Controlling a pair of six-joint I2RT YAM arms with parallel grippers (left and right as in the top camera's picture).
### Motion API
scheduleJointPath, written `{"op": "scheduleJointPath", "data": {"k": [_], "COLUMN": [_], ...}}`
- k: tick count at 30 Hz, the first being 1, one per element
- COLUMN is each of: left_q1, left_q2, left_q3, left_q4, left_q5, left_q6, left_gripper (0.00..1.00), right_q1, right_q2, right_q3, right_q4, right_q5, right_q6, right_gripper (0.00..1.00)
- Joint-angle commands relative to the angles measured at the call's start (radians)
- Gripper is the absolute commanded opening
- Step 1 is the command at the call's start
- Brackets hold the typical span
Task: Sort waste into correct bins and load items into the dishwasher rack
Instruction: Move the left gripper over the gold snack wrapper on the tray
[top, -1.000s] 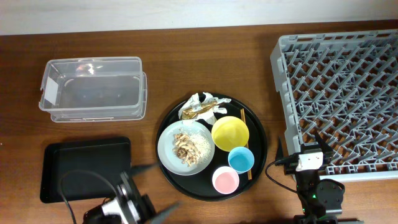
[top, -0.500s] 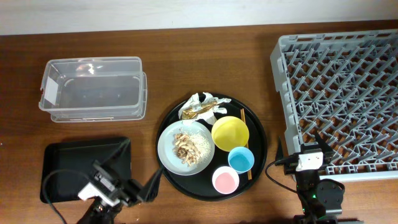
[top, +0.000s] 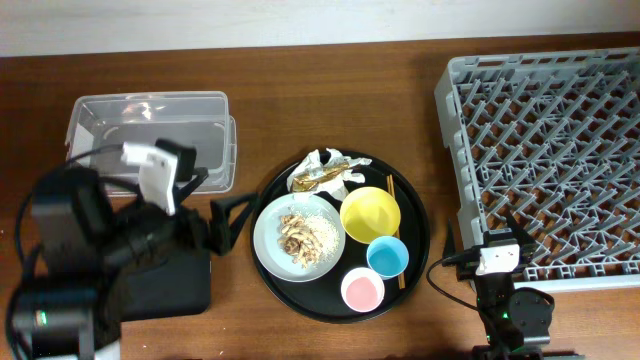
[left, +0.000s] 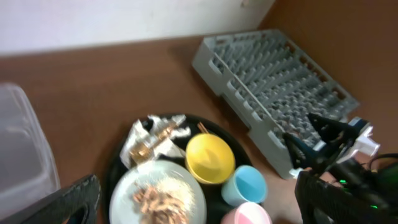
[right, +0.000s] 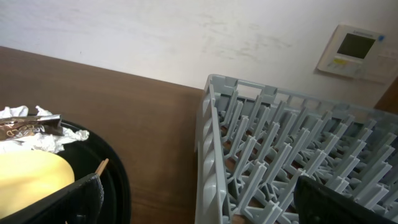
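Observation:
On the round black tray (top: 420, 235) lie crumpled white paper with a gold-brown wrapper (top: 325, 172), a grey-green plate (top: 270, 245) of food scraps (top: 297, 235), a yellow bowl (top: 370, 213), a blue cup (top: 387, 257), a pink cup (top: 362, 290) and chopsticks (top: 391, 190). My left gripper (top: 230, 218) is open and empty, just left of the plate; in its wrist view (left: 199, 202) the plate (left: 158, 199), bowl (left: 210, 158) and blue cup (left: 249, 185) lie below. My right gripper (top: 484, 238) is open and empty at the front edge of the grey rack (top: 550, 140).
The clear tub (top: 150, 140) stands at the back left. The shallow black tray (top: 190, 290) is mostly hidden under my left arm. In the right wrist view the rack (right: 280, 155) fills the right and the bowl (right: 31, 180) the lower left.
My left arm has swung up from the table's front edge, over the shallow black tray, to beside the plate. The right arm has not moved.

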Motion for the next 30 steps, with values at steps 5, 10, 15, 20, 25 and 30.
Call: {"op": "scheduleJointPath", "data": {"k": [5, 10, 15, 20, 25, 30], "left_q1": [-0.306, -0.458, -0.511, -0.56, -0.61, -0.613], "left_q2": [0.256, 0.369, 0.459, 0.556, 0.667, 0.769], "left_q3": [0.306, 0.349, 0.349, 0.349, 0.349, 0.349], "left_q4": [-0.35, -0.349, -0.282, -0.246, -0.163, -0.018], "left_q5": [-0.679, -0.731, -0.424, -0.401, -0.723, -0.899], "left_q6": [-0.184, -0.262, -0.262, -0.266, -0.266, -0.266], "left_gripper": [0.99, 0.99, 0.99, 0.99, 0.84, 0.8], "right_q1": [-0.005, -0.005, -0.005, -0.005, -0.005, -0.005], "right_q2": [-0.003, -0.003, -0.003, -0.003, -0.003, -0.003], "right_q3": [-0.005, -0.005, -0.005, -0.005, -0.005, -0.005], "right_q4": [-0.004, -0.004, -0.004, -0.004, -0.004, -0.004], "right_q5": [-0.01, -0.01, -0.01, -0.01, -0.01, -0.009], "right_q6": [0.004, 0.004, 0.004, 0.004, 0.004, 0.004], "right_gripper": [0.99, 0.98, 0.99, 0.99, 0.99, 0.99]}}
